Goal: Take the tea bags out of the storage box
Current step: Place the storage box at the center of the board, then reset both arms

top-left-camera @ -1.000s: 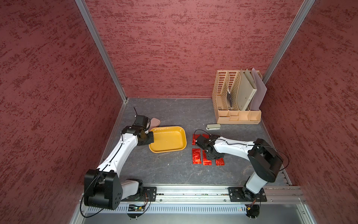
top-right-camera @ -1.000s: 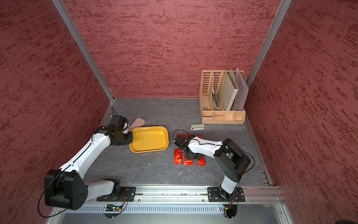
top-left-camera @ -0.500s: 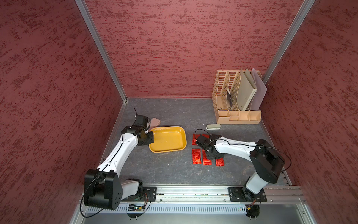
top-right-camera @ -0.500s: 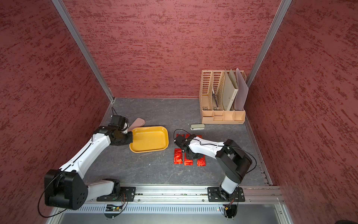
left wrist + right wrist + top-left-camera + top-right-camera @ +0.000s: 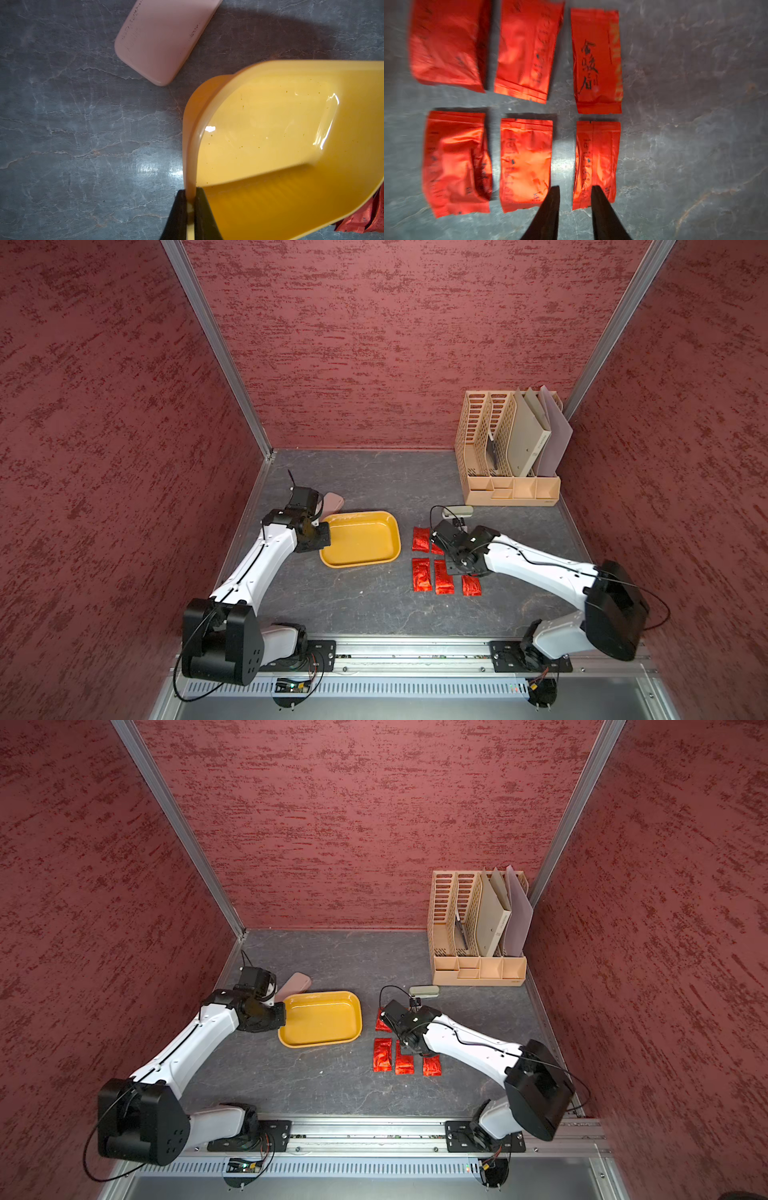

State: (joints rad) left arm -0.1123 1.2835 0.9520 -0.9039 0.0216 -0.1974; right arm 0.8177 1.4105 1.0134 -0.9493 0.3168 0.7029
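The storage box [image 5: 360,538], a shallow yellow tray, lies left of centre in both top views and holds nothing. My left gripper [image 5: 322,537] is shut on the rim of its left end; the left wrist view shows the black fingers [image 5: 180,207] pinching that rim [image 5: 190,166]. Several red foil tea bags [image 5: 421,574] lie flat on the table in two rows to the right of the box. My right gripper [image 5: 575,188] hangs just above them, open and empty, with its tips over the gap between two sachets. The right wrist hides part of one row in the top views.
A flat pink case [image 5: 332,502] lies behind the box's left end. A tall beige file organiser [image 5: 507,452] with folders stands at the back right, with a small grey-beige object [image 5: 457,511] in front of it. Red walls enclose three sides; a metal rail [image 5: 415,659] runs along the front.
My right gripper's jaws have parted above the tea bags, and its wrist has clearly shifted to the right. The left arm and the box have not moved.
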